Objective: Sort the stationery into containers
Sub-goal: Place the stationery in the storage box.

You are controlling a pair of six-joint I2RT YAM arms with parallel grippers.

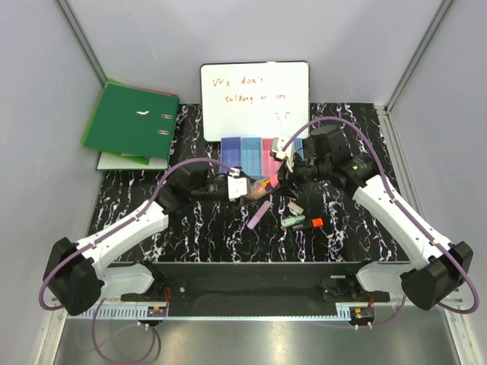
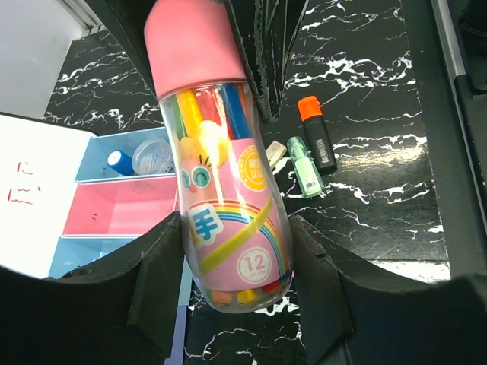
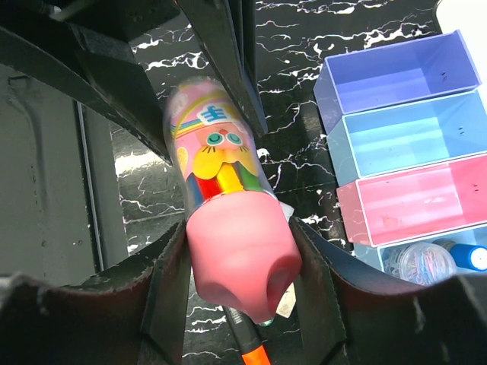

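Currently both grippers hold one clear pen bottle above the black marbled table, just in front of the containers. The left gripper has its jaws parted to the bottle's width, with a finger pressed against the clear body on each side. The right gripper clamps the pink cap the same way, at a middling spread. A green highlighter and an orange highlighter lie side by side on the table, with a lilac marker nearby.

Green ring binder, whiteboard, marbled mat
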